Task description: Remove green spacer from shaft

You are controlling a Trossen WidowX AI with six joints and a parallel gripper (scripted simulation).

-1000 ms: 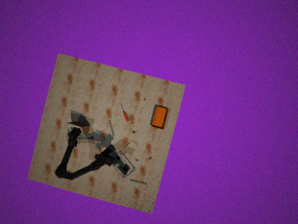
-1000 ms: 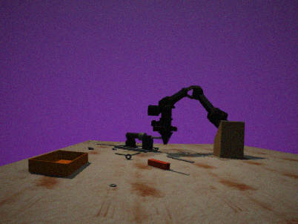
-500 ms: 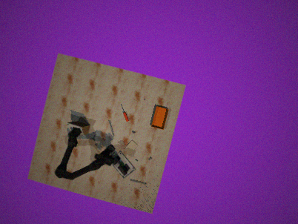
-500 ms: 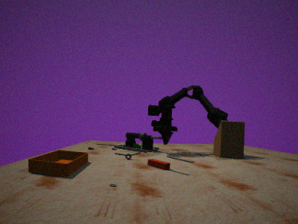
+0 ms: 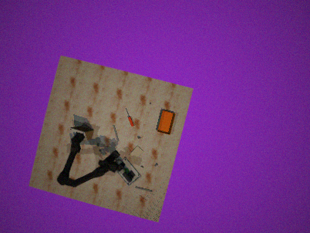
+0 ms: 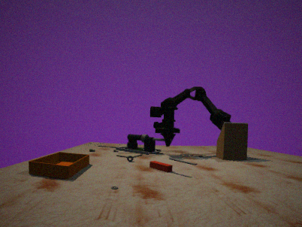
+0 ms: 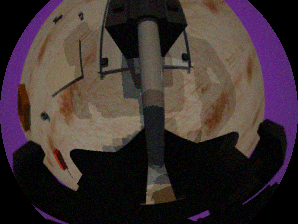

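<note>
Near the desk's lower edge from above, the tool is clamped on the shaft, presumably to draw it back and free the poorly visible green spacer.

The surface is of pale beige colour, with rust-brown blotches in rows and fine streaks. The arm is black. The open tray is orange, and its walls are more brownish. The screwdriver handle is red. The shaft is of plain grey, with a brownish band and a darker grey part. The wedge-like block is brown. The background is purple, finely grainy.
</note>
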